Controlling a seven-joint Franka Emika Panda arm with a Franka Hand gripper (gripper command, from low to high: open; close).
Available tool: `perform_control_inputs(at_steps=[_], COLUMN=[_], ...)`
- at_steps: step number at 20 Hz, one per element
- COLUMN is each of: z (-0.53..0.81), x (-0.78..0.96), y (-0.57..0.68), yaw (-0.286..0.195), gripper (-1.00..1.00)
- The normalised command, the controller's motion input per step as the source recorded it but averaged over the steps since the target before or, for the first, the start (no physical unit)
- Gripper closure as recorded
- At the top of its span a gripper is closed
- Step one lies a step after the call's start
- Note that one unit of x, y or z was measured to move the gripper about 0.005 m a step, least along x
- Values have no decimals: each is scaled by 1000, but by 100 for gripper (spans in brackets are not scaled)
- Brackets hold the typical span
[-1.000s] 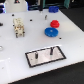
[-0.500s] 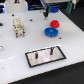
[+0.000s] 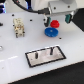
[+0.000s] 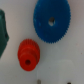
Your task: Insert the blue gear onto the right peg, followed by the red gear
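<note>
1. Gripper (image 3: 56, 20) hangs just above the two gears; its fingers are spread apart.
2. Blue gear (image 4: 52, 22) lies flat on the table (image 3: 15, 55) almost straight beneath the gripper. Best to centre over its central hole, descend squarely, then pinch.
3. Red gear (image 4: 27, 54) sits just beside it, clear of it, so avoid nudging it.
4. Farther from the gripper, the peg base (image 3: 45, 55) waits with its pegs upright.
5. No readable writing or brand shows.

red gear (image 3: 55, 23) part-hidden, tool open
</note>
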Motion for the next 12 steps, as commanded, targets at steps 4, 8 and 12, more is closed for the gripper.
perform_control_inputs(at_steps=[4,8,12], z=[-475,-422,-366], x=[-211,-291,-343], y=[-1,-81,-105], yaw=[0,0,0], gripper=[-100,-100,-100])
